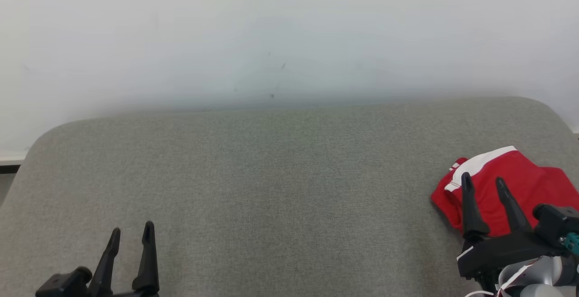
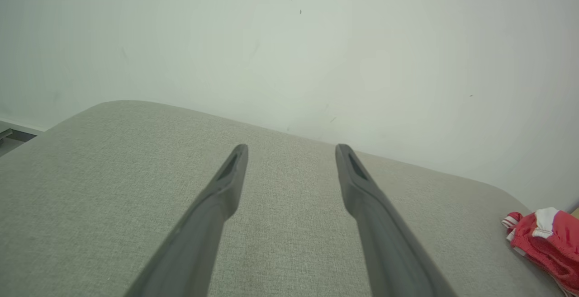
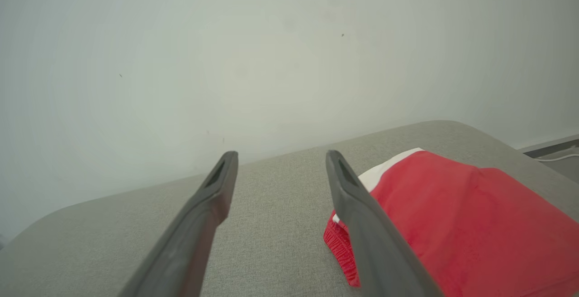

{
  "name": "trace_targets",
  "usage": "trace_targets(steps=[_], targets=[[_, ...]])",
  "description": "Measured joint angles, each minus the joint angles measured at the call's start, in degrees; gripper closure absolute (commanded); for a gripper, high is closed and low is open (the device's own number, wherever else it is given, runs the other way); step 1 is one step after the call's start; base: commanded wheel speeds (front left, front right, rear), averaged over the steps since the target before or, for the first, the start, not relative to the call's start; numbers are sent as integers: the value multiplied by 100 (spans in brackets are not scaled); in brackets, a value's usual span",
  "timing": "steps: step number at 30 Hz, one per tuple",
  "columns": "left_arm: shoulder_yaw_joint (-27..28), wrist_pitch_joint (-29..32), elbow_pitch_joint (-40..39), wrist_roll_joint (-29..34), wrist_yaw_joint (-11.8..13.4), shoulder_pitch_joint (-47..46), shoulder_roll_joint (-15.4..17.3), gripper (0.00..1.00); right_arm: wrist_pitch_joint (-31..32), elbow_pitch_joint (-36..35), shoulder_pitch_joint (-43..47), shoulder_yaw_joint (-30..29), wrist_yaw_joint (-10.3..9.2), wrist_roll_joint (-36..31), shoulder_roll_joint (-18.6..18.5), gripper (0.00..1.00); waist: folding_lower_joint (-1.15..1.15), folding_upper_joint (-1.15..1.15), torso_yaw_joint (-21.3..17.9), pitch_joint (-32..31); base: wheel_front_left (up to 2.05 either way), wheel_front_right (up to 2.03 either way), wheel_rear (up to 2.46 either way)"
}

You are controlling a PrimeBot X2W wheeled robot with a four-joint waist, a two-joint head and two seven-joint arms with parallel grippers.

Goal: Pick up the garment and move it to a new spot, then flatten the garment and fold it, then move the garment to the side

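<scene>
The garment [image 1: 520, 179] is red with white trim and lies bunched at the right edge of the grey padded surface [image 1: 280, 175]. It also appears at the far right of the left wrist view as the garment [image 2: 547, 238] and fills the lower right of the right wrist view as the garment [image 3: 466, 224]. My right gripper [image 1: 483, 180] stands open well above the table, in front of the garment's left part, with nothing between the fingers. My left gripper [image 1: 132, 230] is open over bare fabric at the lower left, far from the garment.
A pale wall [image 1: 289, 30] runs behind the padded surface. The surface has rounded far corners, and its left edge drops to a dark floor strip [image 1: 9, 168]. A white cable [image 3: 558, 157] lies on the floor beyond the right side.
</scene>
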Motion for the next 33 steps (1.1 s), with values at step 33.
trace_targets(steps=[33], targets=[[9,210,422,226,165,-83,22,0,-822,756,69,508,145,227,10,0,1,0,182,-18,0,0,0]])
